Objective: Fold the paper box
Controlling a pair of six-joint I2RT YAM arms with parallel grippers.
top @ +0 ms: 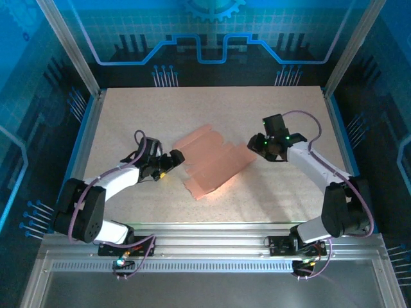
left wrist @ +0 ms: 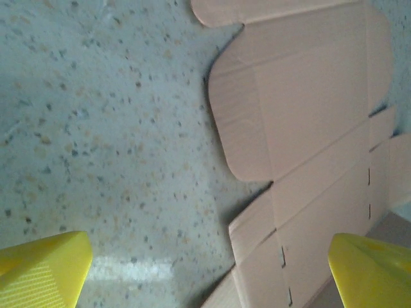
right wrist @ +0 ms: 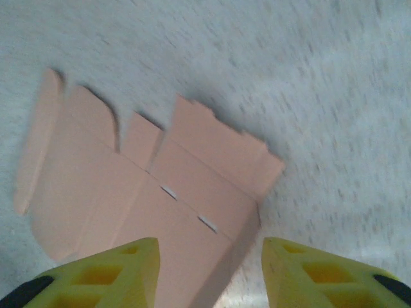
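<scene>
Left gripper (left wrist: pixel 209 250): gapes wide, clamps nothing. Fingers (left wrist: pixel 45 269): smooth yellow plastic wedges, the one at 8 o'clock finely ribbed on its face. Between them, bare speckled surface and, toward 4 o'clock, an edge of card.

Right gripper (right wrist: pixel 210 250): stands parted above the card, closes on nothing. Fingers (right wrist: pixel 115 276): blocky yellow, moulded with hollow cells. A little motion blur here.

Paper box (top: pixel 215 163): lies flat and unfolded near the middle of the table (top: pixel 192 109). Thin, matte, salmon-orange card, unprinted. Seen from the left wrist (left wrist: pixel 308 128): a broad flap with rounded corners, straight creases, short dark slits in a row, narrow tabs toward 3 o'clock. Seen from the right wrist (right wrist: pixel 180 192): stepped flaps at 12 o'clock, two pale slits along one crease, a long rounded strip at 9 o'clock.

From above: left gripper (top: pixel 174 158) just beside the card's 9 o'clock edge, right gripper (top: pixel 260 149) just beside its 3 o'clock edge; touching or not, cannot tell.

Table: pale, grainy, stone-like speckle.
</scene>
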